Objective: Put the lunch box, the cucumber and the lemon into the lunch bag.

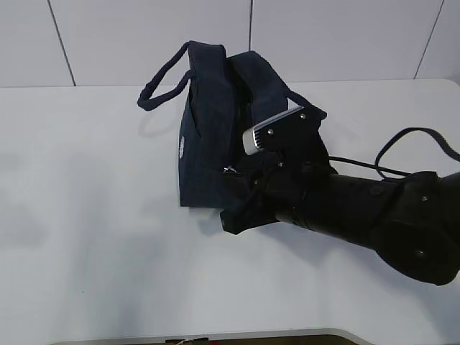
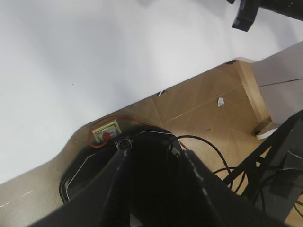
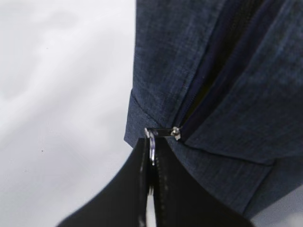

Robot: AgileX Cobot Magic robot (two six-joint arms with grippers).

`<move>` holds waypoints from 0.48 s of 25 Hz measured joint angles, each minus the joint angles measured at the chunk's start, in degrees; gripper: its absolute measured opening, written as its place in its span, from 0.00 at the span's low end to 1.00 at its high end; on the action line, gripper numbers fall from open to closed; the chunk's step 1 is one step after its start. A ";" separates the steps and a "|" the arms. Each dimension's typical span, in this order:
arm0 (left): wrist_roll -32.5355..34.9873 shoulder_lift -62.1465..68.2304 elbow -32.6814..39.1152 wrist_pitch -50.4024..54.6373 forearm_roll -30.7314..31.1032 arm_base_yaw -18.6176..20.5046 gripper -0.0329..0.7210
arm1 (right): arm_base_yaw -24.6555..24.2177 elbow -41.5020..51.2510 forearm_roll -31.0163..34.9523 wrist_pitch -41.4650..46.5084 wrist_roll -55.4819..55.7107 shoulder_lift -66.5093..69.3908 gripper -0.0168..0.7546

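Right wrist view: lunch bag [image 3: 213, 71] zipper [image 3: 163, 132] runs diagonally upward.

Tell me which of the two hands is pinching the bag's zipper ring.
The right hand: it is shut on the metal zipper ring of the lunch bag. The left hand hangs past the table edge, holding nothing.

No readable text anywhere. Lunch bag [image 1: 205, 154] has a small pale oval logo patch [image 1: 184, 146] on its side, too blurred to make out any lettering.
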 joint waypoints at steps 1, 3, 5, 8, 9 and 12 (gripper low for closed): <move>0.25 0.00 0.29 -0.47 0.00 0.00 0.37 | 0.00 0.00 0.00 0.82 -0.28 -0.41 0.03; 0.71 0.00 0.90 -1.48 0.00 0.00 0.37 | 0.00 0.00 -0.08 2.54 -0.85 -1.39 0.03; 1.18 0.00 1.86 -2.48 0.00 0.00 0.37 | 0.00 -0.12 -0.30 5.01 -1.28 -2.14 0.03; 2.04 0.00 3.74 -4.38 0.00 0.00 0.37 | 0.00 -1.40 -0.42 8.07 -1.98 -3.20 0.03; 2.39 0.00 4.47 -5.25 0.00 0.00 0.37 | 0.00 -2.14 -0.89 9.18 -1.98 -3.43 0.03; 3.57 0.00 6.93 -8.76 -0.10 0.00 0.37 | 0.00 -4.74 -3.65 13.22 -2.09 -3.79 0.03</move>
